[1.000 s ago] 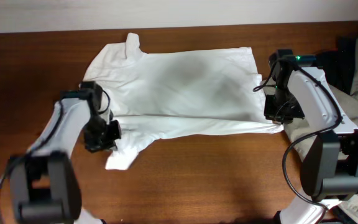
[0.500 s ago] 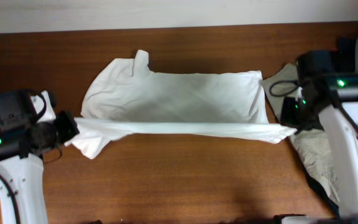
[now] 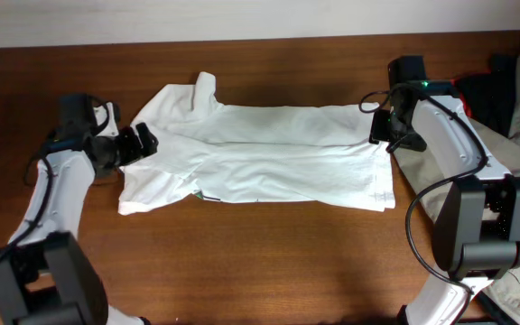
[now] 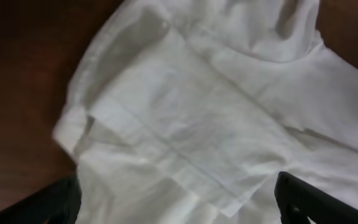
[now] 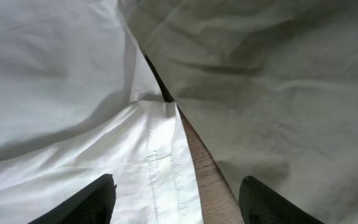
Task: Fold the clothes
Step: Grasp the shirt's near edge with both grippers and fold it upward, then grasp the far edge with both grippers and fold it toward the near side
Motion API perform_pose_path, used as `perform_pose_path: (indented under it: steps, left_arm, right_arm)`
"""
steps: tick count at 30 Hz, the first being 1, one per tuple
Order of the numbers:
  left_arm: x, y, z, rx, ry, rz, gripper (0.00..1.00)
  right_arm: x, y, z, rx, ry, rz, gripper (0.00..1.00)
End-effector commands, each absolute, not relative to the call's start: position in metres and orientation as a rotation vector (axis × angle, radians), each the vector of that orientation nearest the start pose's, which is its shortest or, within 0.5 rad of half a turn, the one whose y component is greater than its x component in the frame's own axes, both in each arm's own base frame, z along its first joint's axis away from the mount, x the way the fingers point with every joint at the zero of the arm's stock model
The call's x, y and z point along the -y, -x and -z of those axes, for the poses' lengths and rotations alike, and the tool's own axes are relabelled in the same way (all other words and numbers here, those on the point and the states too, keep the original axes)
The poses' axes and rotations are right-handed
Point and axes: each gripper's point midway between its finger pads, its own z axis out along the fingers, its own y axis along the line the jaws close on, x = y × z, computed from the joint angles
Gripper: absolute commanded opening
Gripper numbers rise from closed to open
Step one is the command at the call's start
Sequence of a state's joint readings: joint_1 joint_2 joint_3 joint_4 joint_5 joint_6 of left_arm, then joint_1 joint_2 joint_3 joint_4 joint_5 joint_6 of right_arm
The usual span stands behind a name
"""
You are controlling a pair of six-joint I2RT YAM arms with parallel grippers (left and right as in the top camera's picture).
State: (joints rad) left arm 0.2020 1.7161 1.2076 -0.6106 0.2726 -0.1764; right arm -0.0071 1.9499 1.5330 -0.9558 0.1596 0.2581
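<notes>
Thin white wrinkly short-sleeved T-shirt (image 3: 269, 158) lay doubled over on the brown wooden tabletop (image 3: 269, 262).
The left pincer (image 3: 143, 142) stood open by its sleeve, the right pincer (image 3: 392, 137) open at its hem.

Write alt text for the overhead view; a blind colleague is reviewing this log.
A white T-shirt lies folded lengthwise on a wooden table, collar toward the left arm, hem toward the right. The left gripper sits open at the sleeve end, the right gripper open at the hem end.
</notes>
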Motion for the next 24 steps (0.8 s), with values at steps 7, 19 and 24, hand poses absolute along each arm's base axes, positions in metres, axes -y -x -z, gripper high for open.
perform_pose_path:
  steps: [7,19,24]
  left_arm:
    - [-0.053,-0.364,-0.090,-2.754,0.494,0.193,0.99]
    - [-0.030,-0.335,0.013,-3.044,0.579,0.376,0.28]
    - [-0.109,-0.256,0.008,-3.192,0.990,-0.297,0.00]
  right_arm:
    - [0.044,-0.377,-0.128,-2.860,-0.546,0.237,0.70]
    - [0.056,-0.341,-0.135,-2.953,-0.611,0.263,0.70]
    - [0.056,-0.325,-0.135,-3.016,-0.615,0.290,0.70]
